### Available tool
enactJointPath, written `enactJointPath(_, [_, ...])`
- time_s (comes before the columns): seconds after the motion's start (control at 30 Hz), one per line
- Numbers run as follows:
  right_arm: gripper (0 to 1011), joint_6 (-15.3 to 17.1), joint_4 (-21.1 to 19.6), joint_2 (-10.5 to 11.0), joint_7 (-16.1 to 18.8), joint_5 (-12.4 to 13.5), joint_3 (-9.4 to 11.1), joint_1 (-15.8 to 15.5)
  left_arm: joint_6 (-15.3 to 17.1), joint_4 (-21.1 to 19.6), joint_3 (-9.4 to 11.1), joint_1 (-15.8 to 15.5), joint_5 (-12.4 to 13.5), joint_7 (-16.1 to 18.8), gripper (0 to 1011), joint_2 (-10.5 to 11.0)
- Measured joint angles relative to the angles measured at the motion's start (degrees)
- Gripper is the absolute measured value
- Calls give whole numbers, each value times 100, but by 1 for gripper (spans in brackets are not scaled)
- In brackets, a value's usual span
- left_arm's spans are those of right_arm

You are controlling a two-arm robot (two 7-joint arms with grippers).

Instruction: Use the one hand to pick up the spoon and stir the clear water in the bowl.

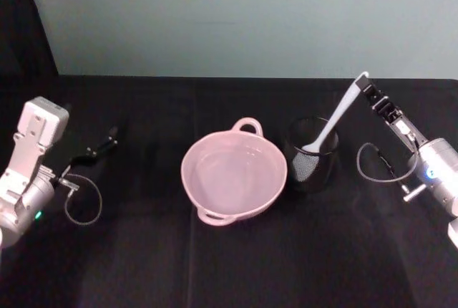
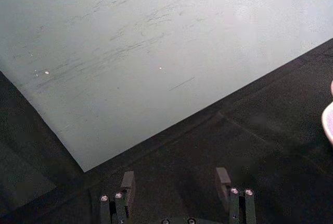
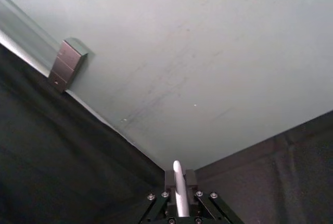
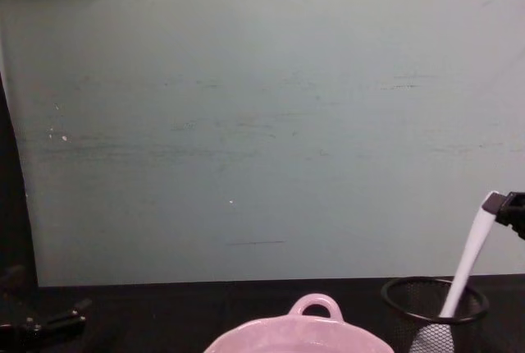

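My right gripper [image 1: 367, 87] clamps the spoon [image 1: 335, 118] handle tip, blade inside the mesh cup [image 1: 312, 165] near the table's [image 1: 143, 251] right edge; next I let go of the spoon.

There are 2 grippers: the left gripper [image 1: 107, 138] over the left side of the black table [image 1: 143, 265], its fingers spread apart, and the right gripper [image 1: 371, 92] closed on the handle tip of the 1 white spoon [image 1: 335, 117]. There is 1 pink bowl [image 1: 234, 173], which carries 2 loop handles on its rim. Just beside it stands 1 black wire-mesh cup [image 1: 311, 165], with the spoon's blade inside. 1 grey wall fixture [image 3: 66, 64] sits on the pale wall.
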Motion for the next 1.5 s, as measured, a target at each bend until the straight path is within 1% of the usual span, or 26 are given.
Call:
enactJointPath(0.13, [201, -1, 11, 44, -71, 26, -49, -3, 0, 0, 0, 0, 0, 0, 1011, 0])
enactJointPath(0.17, [257, -9, 11, 60, -82, 42, -63, -3, 0, 0, 0, 0, 0, 0, 1011, 0])
enactJointPath(0.27, [313, -28, 4, 85, -90, 62, -82, -6, 0, 0, 0, 0, 0, 0, 1011, 0])
enactJointPath(0.3, [367, -40, -9, 107, -101, 79, -94, -11, 0, 0, 0, 0, 0, 0, 1011, 0])
enactJointPath(0.37, [424, -60, -33, 131, -112, 104, -111, -17, 0, 0, 0, 0, 0, 0, 1011, 0])
enactJointPath(0.4, [473, -69, -48, 140, -116, 112, -115, -24, 0, 0, 0, 0, 0, 0, 1011, 0])
enactJointPath(0.47, [510, -85, -95, 160, -127, 130, -125, -57, 0, 0, 0, 0, 0, 0, 1011, 0])
enactJointPath(0.53, [594, -101, -196, 193, -172, 162, -131, -130, 0, 0, 0, 0, 0, 0, 1011, 0])
enactJointPath(0.6, [627, -126, -380, 247, -243, 215, -112, -273, 0, 0, 0, 0, 0, 0, 1011, 0])
enactJointPath(0.67, [733, -152, -583, 311, -299, 270, -73, -434, 0, 0, 0, 0, 0, 0, 1011, 0])
enactJointPath(0.7, [733, -152, -583, 311, -299, 270, -73, -434, 0, 0, 0, 0, 0, 0, 1011, 0])
enactJointPath(0.8, [809, -172, -1051, 505, -440, 353, 24, -796, 0, 0, 0, 0, 0, 0, 1011, 0])
enactJointPath(0.87, [880, -164, -1234, 600, -483, 394, 62, -939, 0, 0, 0, 0, 0, 0, 1011, 0])
enactJointPath(0.9, [895, -141, -1316, 656, -507, 423, 80, -1007, 0, 0, 0, 0, 0, 0, 1011, 0])
enactJointPath(0.93, [941, -43, -1477, 784, -542, 484, 108, -1129, 0, 0, 0, 0, 0, 0, 1011, 0])
enactJointPath(1.0, [976, 84, -1586, 921, -583, 525, 112, -1206, 0, 0, 0, 0, 0, 0, 1011, 0])
enactJointPath(1.03, [1002, 267, -1668, 1088, -618, 559, 94, -1239, 0, 0, 0, 0, 0, 0, 1011, 0])
enactJointPath(1.1, [1002, 438, -1701, 1244, -673, 570, 58, -1241, 0, 0, 0, 0, 0, 0, 1011, 0])
enactJointPath(1.13, [1003, 605, -1719, 1436, -792, 509, -18, -1211, 0, 0, 0, 0, 0, 0, 1011, 0])
enactJointPath(1.23, [1003, 794, -1762, 1712, -1130, 202, -185, -1128, 0, 0, 0, 0, 0, 0, 1011, 0])
enactJointPath(1.27, [1002, 916, -1789, 1890, -1376, -34, -317, -1057, 0, 0, 0, 0, 0, 0, 1011, 0])
enactJointPath(1.37, [1003, 1093, -1809, 2102, -1730, -372, -484, -941, 0, 0, 0, 0, 0, 0, 1011, 0])
enactJointPath(1.4, [1002, 1185, -1814, 2189, -1956, -633, -577, -858, 0, 0, 0, 0, 0, 0, 1011, 0])
enactJointPath(1.43, [1002, 1211, -1813, 2208, -2035, -740, -608, -827, 0, 0, 0, 0, 0, 0, 1011, 0])
enactJointPath(1.47, [1002, 1239, -1775, 2227, -2147, -980, -697, -727, 0, 0, 0, 0, 0, 0, 1011, 0])
enactJointPath(1.5, [1002, 1240, -1740, 2226, -2196, -1109, -745, -673, 0, 0, 0, 0, 0, 0, 1011, 0])
